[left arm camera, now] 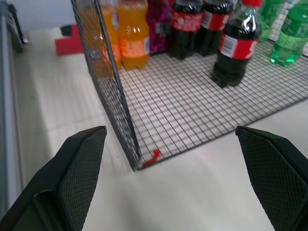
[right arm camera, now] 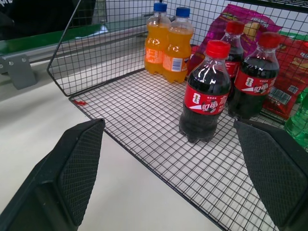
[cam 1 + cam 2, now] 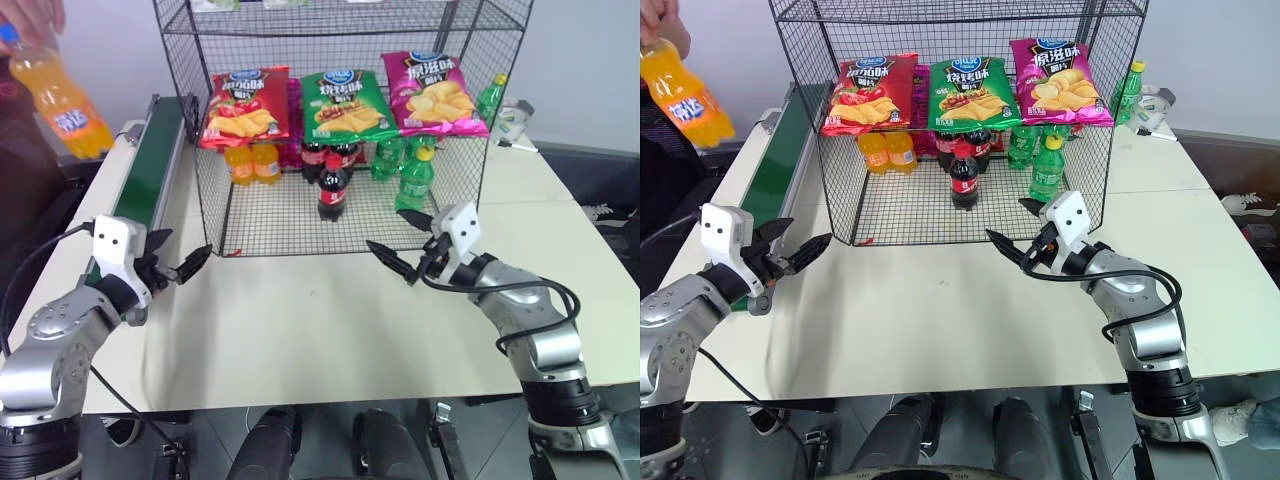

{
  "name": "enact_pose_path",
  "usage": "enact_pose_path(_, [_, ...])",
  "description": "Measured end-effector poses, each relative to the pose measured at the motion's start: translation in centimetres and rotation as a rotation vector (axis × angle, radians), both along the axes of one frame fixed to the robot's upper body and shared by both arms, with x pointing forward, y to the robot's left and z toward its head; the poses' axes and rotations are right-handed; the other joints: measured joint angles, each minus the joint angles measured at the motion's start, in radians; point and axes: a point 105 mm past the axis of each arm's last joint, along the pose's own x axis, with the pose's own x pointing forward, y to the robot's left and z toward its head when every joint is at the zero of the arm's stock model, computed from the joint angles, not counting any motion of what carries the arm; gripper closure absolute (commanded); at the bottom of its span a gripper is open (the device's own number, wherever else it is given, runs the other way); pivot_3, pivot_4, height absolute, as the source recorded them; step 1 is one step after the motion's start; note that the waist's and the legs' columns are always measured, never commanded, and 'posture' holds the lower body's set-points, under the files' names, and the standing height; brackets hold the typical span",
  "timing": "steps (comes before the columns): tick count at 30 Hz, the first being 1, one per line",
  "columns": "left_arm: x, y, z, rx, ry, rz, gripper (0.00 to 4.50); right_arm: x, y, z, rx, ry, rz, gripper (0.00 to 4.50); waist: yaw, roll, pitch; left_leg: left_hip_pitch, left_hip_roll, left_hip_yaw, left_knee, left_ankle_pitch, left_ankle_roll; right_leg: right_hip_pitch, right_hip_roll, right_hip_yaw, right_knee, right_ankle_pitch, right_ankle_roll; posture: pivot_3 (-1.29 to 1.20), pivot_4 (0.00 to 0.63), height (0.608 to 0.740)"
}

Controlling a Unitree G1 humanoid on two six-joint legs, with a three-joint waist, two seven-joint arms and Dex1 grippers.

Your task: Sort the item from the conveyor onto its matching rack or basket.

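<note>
**Both grippers open before the wire cage; the orange soda bottle held by a person above the belt**

The white table (image 3: 330, 330) carries the black wire-mesh cage (image 3: 340, 130), directly ahead of both grippers, its open front facing them. The dark green conveyor (image 3: 150, 165) runs along the table's edge, beyond and outboard of the left gripper (image 3: 172, 257). On the cage's upper shelf, above gripper level, lie three crisp bags: red (image 3: 245, 105), green (image 3: 345, 102) and pink (image 3: 432, 93). On the cage floor, ahead of the right gripper (image 3: 400, 240), stand green bottles (image 3: 415, 180), cola bottles (image 2: 204, 98) with red caps, and two orange bottles (image 2: 168, 45) at the far side. The orange soda bottle (image 3: 60, 95), blue-capped, is tilted in a person's hand (image 3: 30, 20), high above and outboard of the left gripper, over the conveyor's far end. The left gripper's fingers (image 1: 79, 168) stand wide apart and hold nothing; the right gripper's fingers (image 2: 77, 163) are likewise spread and empty.
</note>
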Motion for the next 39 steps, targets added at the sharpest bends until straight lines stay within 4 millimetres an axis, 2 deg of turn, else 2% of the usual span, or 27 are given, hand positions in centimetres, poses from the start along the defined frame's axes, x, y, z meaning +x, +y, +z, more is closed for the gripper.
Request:
enact_pose_path(4, [0.3, 0.7, -0.3, 0.008, -0.007, 0.045, 0.01, 0.4, 0.1, 0.5, -0.004, -0.027, -0.002, 0.0, 0.0, 0.0, 0.0, 0.0, 0.0, 0.0, 0.0, 0.0, 0.0, 0.0, 0.0, 0.0, 0.0, 0.0, 0.0, 0.0, 0.15, 0.74])
enact_pose_path(13, [0.5, 3.0, -0.2, -0.004, -0.047, 0.177, 0.01, 0.4, 0.7, 0.3, 0.0, -0.029, 0.012, 0.0, 0.0, 0.0, 0.0, 0.0, 0.0, 0.0, 0.0, 0.0, 0.0, 0.0, 0.0, 0.0, 0.0, 0.001, 0.001, 0.0, 0.15, 0.74])
enact_pose_path(27, [0.3, 4.5, 0.0, -0.004, -0.069, 0.282, 0.01, 0.1, 1.4, -0.3, 0.008, -0.011, 0.034, 0.0, -0.001, 0.0, 0.0, 0.0, 0.0, 0.0, 0.0, 0.0, 0.0, 0.0, 0.0, 0.0, 0.0, 0.001, 0.002, 0.0, 0.15, 0.74])
enact_pose_path(39, [0.4, 4.8, 0.2, -0.002, -0.08, 0.308, 0.01, 0.1, 1.5, -0.4, 0.007, -0.007, 0.04, 0.0, -0.001, 0.0, 0.0, 0.0, 0.0, 0.0, 0.0, 0.0, 0.0, 0.0, 0.0, 0.0, 0.0, 0.001, 0.003, 0.0, 0.15, 0.74])
